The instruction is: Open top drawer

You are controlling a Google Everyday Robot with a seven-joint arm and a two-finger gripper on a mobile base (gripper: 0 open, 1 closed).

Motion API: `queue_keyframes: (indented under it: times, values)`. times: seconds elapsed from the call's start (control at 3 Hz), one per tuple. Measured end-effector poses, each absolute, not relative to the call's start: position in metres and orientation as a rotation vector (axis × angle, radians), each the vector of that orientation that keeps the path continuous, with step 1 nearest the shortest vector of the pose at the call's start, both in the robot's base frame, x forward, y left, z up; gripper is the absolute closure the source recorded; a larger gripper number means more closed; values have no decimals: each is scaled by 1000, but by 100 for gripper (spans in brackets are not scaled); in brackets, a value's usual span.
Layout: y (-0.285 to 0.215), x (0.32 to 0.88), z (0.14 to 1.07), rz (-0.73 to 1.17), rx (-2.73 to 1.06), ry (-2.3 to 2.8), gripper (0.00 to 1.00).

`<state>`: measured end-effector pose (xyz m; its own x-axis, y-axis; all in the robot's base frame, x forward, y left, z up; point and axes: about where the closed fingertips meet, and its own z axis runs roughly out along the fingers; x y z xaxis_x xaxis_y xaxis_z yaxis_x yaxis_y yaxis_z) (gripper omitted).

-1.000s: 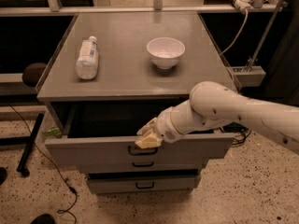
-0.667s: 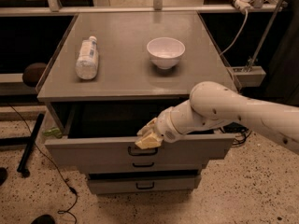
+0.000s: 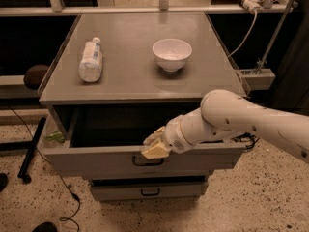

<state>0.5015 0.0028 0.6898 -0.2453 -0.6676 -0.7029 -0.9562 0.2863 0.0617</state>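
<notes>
Top drawer (image 3: 96, 161) sits well out, front lip right under the gripper (image 3: 155, 147), handle (image 3: 147, 161) just below it; can't tell the gripper's opening, so I'd pull straight back, level, no side load.

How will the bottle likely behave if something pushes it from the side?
The bottle lies on its side on the cabinet top, so it would probably roll rather than slide. It looks like thin plastic, so likely light and slightly squashy. The gripper is away from it, at the front edge of the open top drawer.
</notes>
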Motion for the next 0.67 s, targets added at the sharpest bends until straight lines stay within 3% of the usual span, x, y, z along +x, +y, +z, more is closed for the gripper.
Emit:
queue_keyframes:
  times: [0.67]
  values:
    - [1,483,691,681,-1448,1997,11]
